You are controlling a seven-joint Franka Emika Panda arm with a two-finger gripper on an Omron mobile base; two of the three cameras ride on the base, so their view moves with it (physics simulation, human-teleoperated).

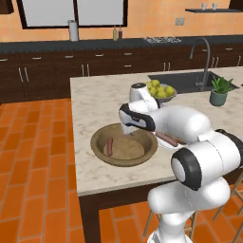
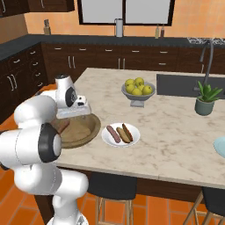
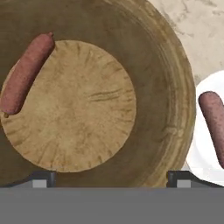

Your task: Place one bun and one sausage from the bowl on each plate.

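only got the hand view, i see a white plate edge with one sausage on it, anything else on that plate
Observer: Yes. On the white plate a tan bun lies beside the sausage.
Operator: ok wheres the other plate
Observer: The pale blue plate sits on the same counter, well to the right of the white plate and nearer the front edge than the potted plant. Its visible part is bare.

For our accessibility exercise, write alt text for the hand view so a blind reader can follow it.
Looking down into a wide brown wooden bowl: one reddish sausage lies at its left. At right, a white plate carries another sausage. Open gripper fingertips show below.
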